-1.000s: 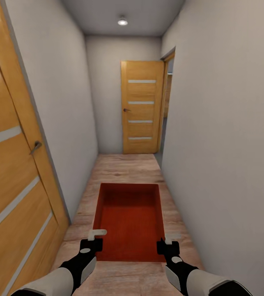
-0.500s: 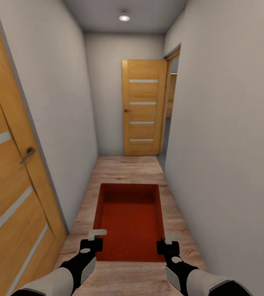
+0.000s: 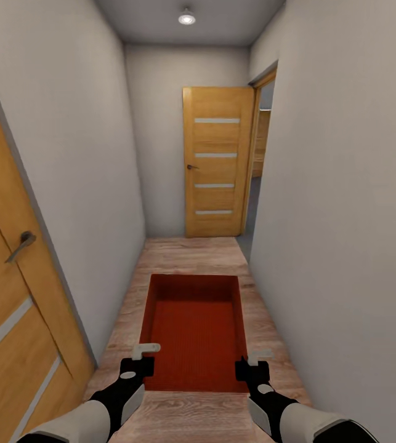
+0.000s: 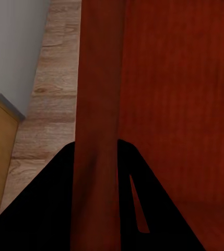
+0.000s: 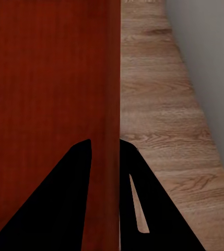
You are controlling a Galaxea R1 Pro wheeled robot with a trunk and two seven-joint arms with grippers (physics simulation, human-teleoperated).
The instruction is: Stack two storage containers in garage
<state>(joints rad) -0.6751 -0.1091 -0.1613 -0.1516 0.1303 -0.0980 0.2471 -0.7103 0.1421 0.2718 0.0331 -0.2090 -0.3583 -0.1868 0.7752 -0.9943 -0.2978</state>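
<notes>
Two hands — left hand (image 3: pixel 140 360), right hand (image 3: pixel 252 363) — clamp the container's (image 3: pixel 194 329) side walls.

Light wood plank floor (image 3: pixel 188 255) runs down my narrow corridor toward 12 o'clock, walls hard against it at 9 and 3. Can't tell if the bin (image 3: pixel 194 332) in my grippers touches the planks or sits clear of them.
</notes>
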